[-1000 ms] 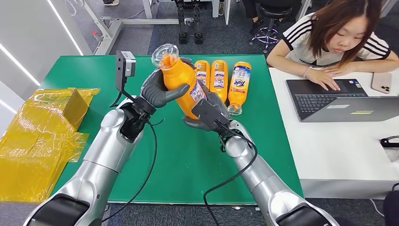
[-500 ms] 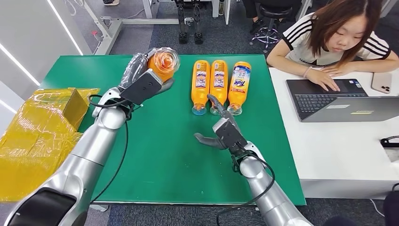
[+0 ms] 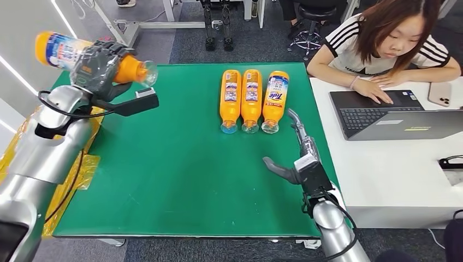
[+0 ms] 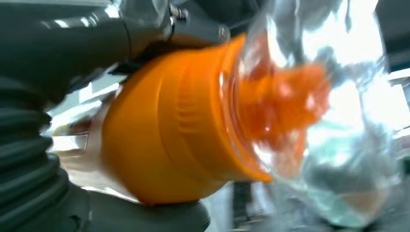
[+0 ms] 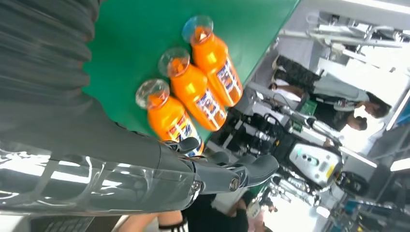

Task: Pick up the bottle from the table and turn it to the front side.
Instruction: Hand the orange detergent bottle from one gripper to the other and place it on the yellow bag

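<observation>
The orange plastic detergent bottle with a clear domed cap [image 3: 82, 57] is off the surface, lying roughly level in the air above the far left corner of the green surface [image 3: 180, 174], its cap pointing toward the middle and its labelled base out past the edge. The left hand [image 3: 95, 68] is wrapped round its middle, grey thumb and dark fingers clasping the body; in the left wrist view the orange shoulder [image 4: 174, 130] sits snug against the palm with the cap jutting free.

The main risk, as I judge it, is a drop: the bottle is smooth, is gripped mid-body, and part of it hangs beyond the edge, so a slip while it is turned could send it to the floor or onto the crumpled yellow plastic wrapping [image 3: 65, 174] at the left. Turning it further could also bring the wrong face up, since the label is partly covered by the fingers. A swing back toward the middle could knock the row of lying bottles.

The right hand [image 3: 297, 158] is released, fingers spread and holding nothing, well above the near right part of the surface, just short of that row.

Count: one bottle held; three like orange bottles [image 3: 251, 98] lying side by side, touching, caps toward the robot; one person [image 3: 393, 38] seated at the adjoining white surface [image 3: 393, 174]; one open laptop [image 3: 393, 114]; one phone [image 3: 441, 94].
</observation>
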`<state>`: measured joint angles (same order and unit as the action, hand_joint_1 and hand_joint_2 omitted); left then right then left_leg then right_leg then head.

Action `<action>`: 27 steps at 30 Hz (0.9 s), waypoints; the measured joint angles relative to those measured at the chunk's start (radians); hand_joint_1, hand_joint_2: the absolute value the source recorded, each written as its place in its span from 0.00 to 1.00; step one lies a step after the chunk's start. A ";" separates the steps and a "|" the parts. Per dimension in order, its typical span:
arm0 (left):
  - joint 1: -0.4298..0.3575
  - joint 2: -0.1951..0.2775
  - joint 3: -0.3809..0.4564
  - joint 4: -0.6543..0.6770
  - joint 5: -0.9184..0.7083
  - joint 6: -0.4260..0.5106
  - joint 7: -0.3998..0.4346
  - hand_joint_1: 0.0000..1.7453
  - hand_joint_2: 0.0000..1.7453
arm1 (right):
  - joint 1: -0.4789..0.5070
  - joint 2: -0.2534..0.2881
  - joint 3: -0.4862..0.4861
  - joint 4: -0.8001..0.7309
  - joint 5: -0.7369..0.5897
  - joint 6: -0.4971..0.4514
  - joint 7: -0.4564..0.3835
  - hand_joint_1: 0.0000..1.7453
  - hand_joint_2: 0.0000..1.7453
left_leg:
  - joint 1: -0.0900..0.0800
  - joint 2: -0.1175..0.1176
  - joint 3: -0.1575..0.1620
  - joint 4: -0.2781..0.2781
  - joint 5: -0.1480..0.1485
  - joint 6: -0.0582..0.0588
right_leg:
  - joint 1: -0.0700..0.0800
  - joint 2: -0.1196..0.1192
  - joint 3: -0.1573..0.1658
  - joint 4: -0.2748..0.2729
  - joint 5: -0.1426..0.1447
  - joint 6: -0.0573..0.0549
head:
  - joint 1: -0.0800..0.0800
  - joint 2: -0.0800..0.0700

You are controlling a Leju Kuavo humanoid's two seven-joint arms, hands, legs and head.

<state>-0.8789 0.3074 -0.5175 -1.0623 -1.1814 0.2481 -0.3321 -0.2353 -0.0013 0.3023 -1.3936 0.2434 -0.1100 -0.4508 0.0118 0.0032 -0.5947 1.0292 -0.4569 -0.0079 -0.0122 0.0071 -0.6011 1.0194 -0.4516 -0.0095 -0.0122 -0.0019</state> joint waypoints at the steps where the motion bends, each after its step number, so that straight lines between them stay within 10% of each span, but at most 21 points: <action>1: 0.017 0.033 0.003 -0.018 -0.005 -0.005 0.004 1.00 1.00 | 0.009 -0.003 -0.007 -0.013 0.005 0.000 -0.001 0.00 1.00 | 0.000 0.000 0.000 0.000 0.000 0.000 | 0.000 0.000 0.000 0.000 0.000 0.000 | 0.000 0.000; 11: 0.313 0.237 0.101 -0.205 -0.023 -0.070 0.031 1.00 1.00 | 0.066 -0.019 -0.057 -0.042 0.023 -0.002 -0.042 0.00 1.00 | -0.001 0.000 0.000 -0.001 0.000 0.000 | 0.000 0.000 -0.001 -0.001 -0.001 0.000 | 0.000 0.000; 18: 0.527 0.254 0.171 -0.299 -0.066 -0.083 0.039 1.00 1.00 | 0.124 -0.019 -0.085 -0.091 0.055 -0.009 -0.038 0.00 1.00 | -0.001 -0.001 -0.001 -0.001 -0.001 0.000 | 0.000 -0.001 -0.001 -0.002 -0.001 0.000 | 0.000 0.000; 27: 0.596 0.216 0.173 -0.318 -0.056 -0.115 0.009 1.00 1.00 | 0.158 -0.018 -0.102 -0.141 0.082 0.006 -0.024 0.00 1.00 | -0.001 -0.001 -0.001 -0.001 0.000 0.000 | 0.000 -0.002 -0.001 -0.002 -0.001 0.000 | 0.000 0.000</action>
<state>-0.2829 0.5233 -0.3442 -1.3804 -1.2377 0.1326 -0.3231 -0.0778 -0.0190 0.2004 -1.5346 0.3254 -0.1036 -0.4748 0.0113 0.0018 -0.5956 1.0284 -0.4573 -0.0083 -0.0125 0.0053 -0.6019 1.0175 -0.4524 -0.0094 -0.0119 -0.0019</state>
